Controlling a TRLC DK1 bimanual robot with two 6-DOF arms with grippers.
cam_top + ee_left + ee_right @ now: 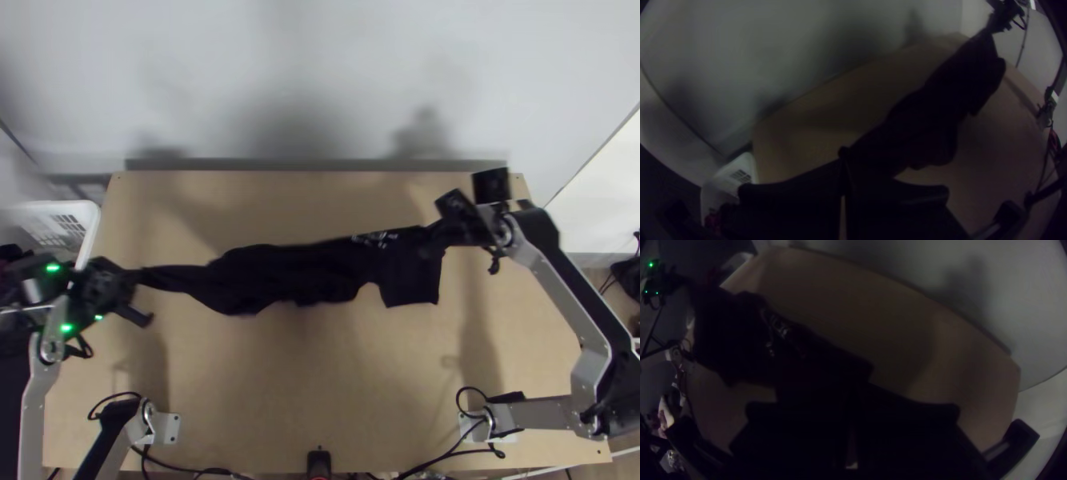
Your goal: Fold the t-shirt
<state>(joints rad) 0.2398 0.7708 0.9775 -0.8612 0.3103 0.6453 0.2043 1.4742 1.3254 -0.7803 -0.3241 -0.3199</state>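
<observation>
Top view: black cloth t-shirt with a white print [320, 272] strung out lengthwise, bunched long and narrow, over the light wooden table [320, 400], one end at the black left gripper [134, 279], other end at the black right gripper [450, 230]. Squarish flap hangs near the right gripper's end; the part toward the left gripper narrows to a twisted strip. White slotted plastic basket [93, 228] by the table's edge, near the left gripper. Left wrist view: left gripper [843, 156] closed, wide flat fingers [795, 182] together on one end of the t-shirt; cloth runs from there up to the other arm. Right wrist view, dark: right gripper [855, 395] closed too, pinching the other end, print showing on the cloth beyond; exact part held, can't tell.
</observation>
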